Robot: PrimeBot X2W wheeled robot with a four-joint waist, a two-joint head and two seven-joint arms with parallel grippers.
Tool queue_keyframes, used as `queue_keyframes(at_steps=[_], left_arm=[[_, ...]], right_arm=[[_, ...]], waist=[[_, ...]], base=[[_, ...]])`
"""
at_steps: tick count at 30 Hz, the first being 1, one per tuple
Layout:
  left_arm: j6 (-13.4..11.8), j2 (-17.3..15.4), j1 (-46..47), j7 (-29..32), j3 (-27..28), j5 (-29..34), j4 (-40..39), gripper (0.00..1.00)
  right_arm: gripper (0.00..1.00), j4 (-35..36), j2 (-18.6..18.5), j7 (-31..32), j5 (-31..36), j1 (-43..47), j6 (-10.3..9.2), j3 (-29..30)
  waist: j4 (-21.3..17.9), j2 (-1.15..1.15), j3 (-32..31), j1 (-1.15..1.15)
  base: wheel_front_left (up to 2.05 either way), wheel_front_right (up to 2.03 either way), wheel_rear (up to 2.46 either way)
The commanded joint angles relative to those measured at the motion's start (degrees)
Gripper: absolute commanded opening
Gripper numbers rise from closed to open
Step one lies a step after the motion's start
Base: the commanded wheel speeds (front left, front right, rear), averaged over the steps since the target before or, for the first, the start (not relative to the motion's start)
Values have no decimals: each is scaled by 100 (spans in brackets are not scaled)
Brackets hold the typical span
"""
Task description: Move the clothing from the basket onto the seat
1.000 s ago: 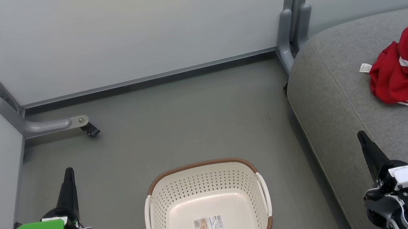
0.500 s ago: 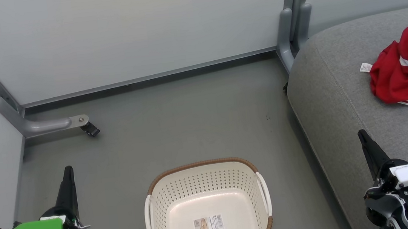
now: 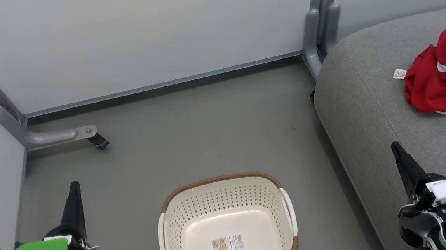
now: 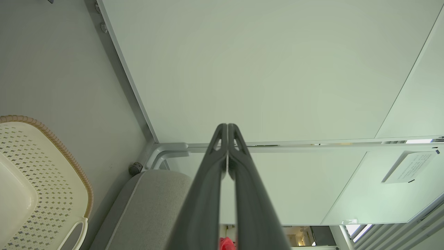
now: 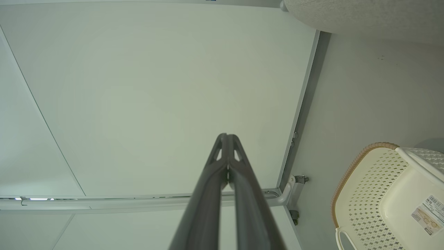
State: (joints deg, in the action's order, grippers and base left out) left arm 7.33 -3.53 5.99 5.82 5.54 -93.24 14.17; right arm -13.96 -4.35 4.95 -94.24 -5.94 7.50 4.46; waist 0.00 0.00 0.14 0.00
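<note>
The red clothing (image 3: 445, 72) with white panels and striped trim lies bunched on the grey seat (image 3: 369, 93) at the right edge; its small white tag (image 3: 399, 74) points left. The cream basket (image 3: 227, 224) with a brown rim stands on the floor at bottom centre, holding nothing but its paper label (image 3: 228, 247). My left gripper (image 3: 74, 186) is shut at the lower left, left of the basket. My right gripper (image 3: 395, 147) is shut at the lower right over the seat's front part, below the clothing. In the wrist views both finger pairs (image 4: 227, 126) (image 5: 227, 136) are pressed together with nothing between them.
Pale partition walls (image 3: 134, 35) close off the back and left. A grey metal foot with a caster (image 3: 98, 141) juts onto the floor at the left, and a grey post (image 3: 320, 27) stands between wall and seat. Open grey floor (image 3: 206, 126) lies beyond the basket.
The left gripper has not moved in the head view. The right gripper, basket and clothing stay put.
</note>
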Motion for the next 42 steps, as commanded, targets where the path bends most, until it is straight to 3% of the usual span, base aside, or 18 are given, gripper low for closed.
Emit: queue_keyframes(at_steps=[1,42], left_arm=[[33,-6,72,19,25,16,3,0],[30,19,78,51,61,53,4,0]], right_arm=[[0,-18,-4,8,28,-51,-2,21],[0,-22,44,66,88,-60,-2,92]], waist=[[0,0,0,0],[0,0,0,0]], base=[[0,0,0],[0,0,0]])
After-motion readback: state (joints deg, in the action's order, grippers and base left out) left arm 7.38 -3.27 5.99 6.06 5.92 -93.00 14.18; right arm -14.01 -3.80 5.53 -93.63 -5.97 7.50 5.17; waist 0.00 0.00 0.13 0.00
